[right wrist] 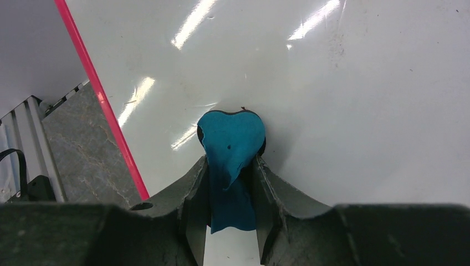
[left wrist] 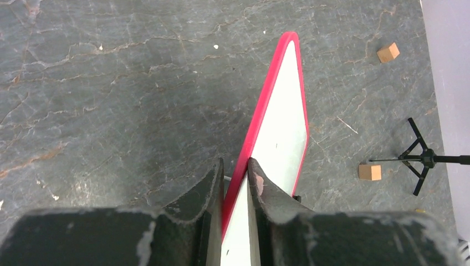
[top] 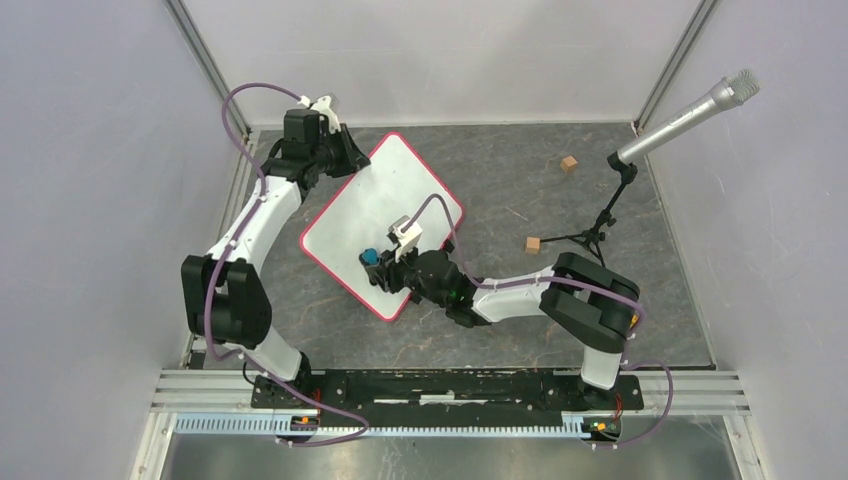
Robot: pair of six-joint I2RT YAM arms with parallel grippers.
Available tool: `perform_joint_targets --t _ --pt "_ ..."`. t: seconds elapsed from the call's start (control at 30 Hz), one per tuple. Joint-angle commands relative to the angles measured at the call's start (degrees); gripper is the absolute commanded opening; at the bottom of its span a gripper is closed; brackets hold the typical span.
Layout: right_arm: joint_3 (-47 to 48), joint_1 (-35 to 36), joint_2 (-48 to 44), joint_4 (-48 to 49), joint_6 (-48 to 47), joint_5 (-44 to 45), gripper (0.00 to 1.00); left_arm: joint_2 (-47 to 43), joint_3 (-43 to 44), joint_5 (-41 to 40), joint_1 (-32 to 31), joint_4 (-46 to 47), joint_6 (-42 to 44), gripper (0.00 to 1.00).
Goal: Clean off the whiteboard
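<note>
the dark, stone-patterned tabletop (top: 520,170) carries everything. the whiteboard (top: 375,205) sits left of centre on it, turned like a diamond, one corner toward the far left and one toward the arms' bases. whether it lies flat or is tipped up a little i cannot tell. its white face shows glare and a few faint specks but no writing that i can make out, so the wiping looks largely done.

the left gripper (left wrist: 235,169) is clamped on the board's red rim at the far-left edge, one finger on each side. that reads as an anchor, so the board does not slide under the rubbing. the right gripper (right wrist: 230,163) is closed on a blue cloth pad (right wrist: 230,136), pinched between its fingers with the rounded end pressed onto the white surface near the board's near-left edge. gripping the pad low lets the arm push it flat against the board.

a microphone (top: 690,118) on a small tripod stands at the right, well apart from the board. two wooden cubes (top: 568,163) lie near it, not involved in the work.
</note>
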Motion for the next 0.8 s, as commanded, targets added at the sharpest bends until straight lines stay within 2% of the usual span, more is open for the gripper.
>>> perform_joint_targets --t 0.0,0.13,0.33,0.43,0.63,0.77 --pt "-1.4 0.1 -3.2 2.8 -1.2 0.9 0.37 -3.2 -1.4 2.0 -1.3 -6.6 0.2 0.25" --pt "-4.1 -3.3 -5.2 2.7 -1.1 1.2 0.38 -4.0 -2.3 1.0 -1.3 -6.2 1.3 0.26" --pt "-5.2 -9.4 -5.7 -4.3 -0.7 5.5 0.38 -6.1 -6.2 0.3 -1.3 -3.3 2.0 0.25" --pt "-3.6 -9.6 -4.9 -7.1 -0.7 7.4 0.37 -6.4 -6.8 0.6 -1.3 -2.4 1.5 0.25" --pt "5.6 -3.8 -0.5 -9.2 -4.2 4.7 0.38 -6.3 -7.7 2.1 -1.3 -1.0 0.3 0.25" --pt "14.9 -4.3 2.2 -12.4 -5.9 2.5 0.38 -6.5 -8.0 1.9 -1.3 -0.4 0.3 0.24"
